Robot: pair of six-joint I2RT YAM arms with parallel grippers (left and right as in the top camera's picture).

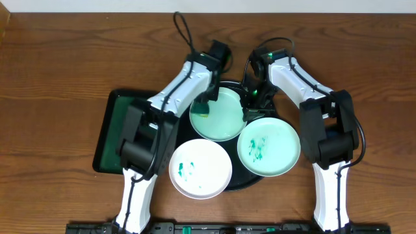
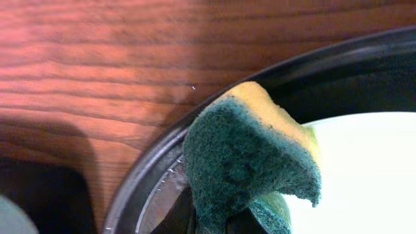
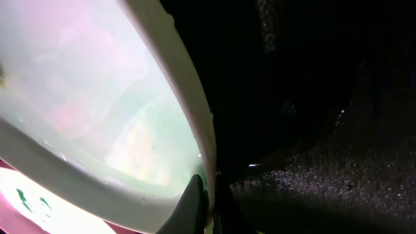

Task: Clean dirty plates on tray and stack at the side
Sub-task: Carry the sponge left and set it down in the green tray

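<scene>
A dark-green tray (image 1: 108, 140), apparently rectangular, lies on the wooden table (image 1: 58, 58).

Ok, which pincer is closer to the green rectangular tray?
Left. The left pincer, holding the sponge, sits at the back plate's left edge, to the right of the green tray; the right pincer pinches that plate's opposite rim, farther away.

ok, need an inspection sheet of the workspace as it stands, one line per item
Surface: wooden table, no spills seen.
Job's things: black tray holds three plates; far plate looks clean, right plate and near plate have teal smears.
Clutter: dark-green rectangular tray left of the black tray.
Grippers: left fingers shut on sponge at the far plate's left edge; right fingers shut on its right rim.
Cables: black cable loops behind the arms.
Surroundings: pale wall beyond the table.
</scene>
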